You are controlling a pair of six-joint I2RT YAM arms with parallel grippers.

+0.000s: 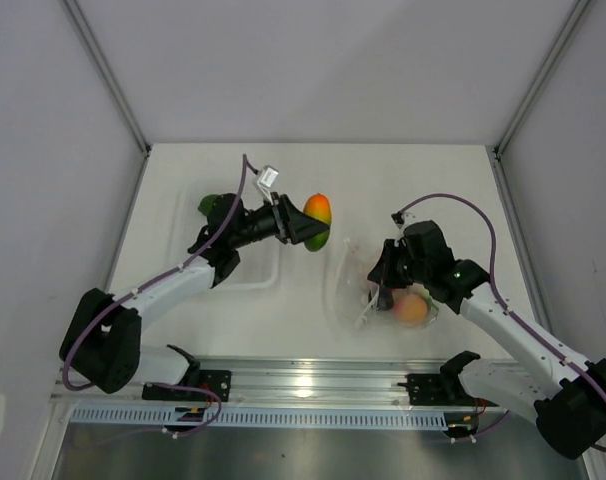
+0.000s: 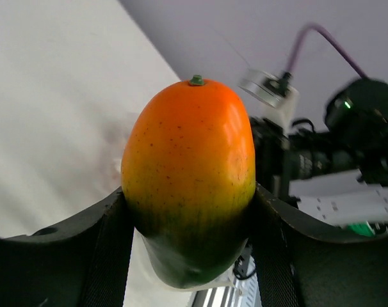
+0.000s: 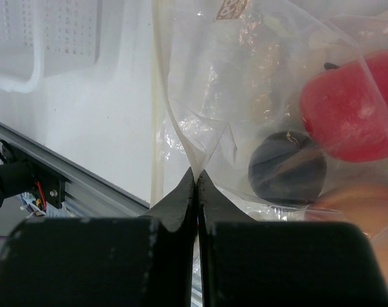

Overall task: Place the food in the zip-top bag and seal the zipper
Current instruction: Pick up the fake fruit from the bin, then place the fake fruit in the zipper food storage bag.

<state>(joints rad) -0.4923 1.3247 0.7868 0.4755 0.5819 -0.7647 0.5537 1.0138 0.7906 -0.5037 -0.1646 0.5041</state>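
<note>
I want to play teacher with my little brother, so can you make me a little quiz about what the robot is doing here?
1. True or false: the left gripper holds the mango.
2. What is the right gripper pinching? A the zip-top bag, B the tray, C the peach.
3. Fill in: inside the bag, the fruit next to the dark brown fruit is coloured ____.
Key: 1 true; 2 A; 3 red, the red fruit.

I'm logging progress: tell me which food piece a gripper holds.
The yellow-red mango, clamped in the left gripper; the red piece, dark brown piece and peach lie inside the zip-top bag.
</note>
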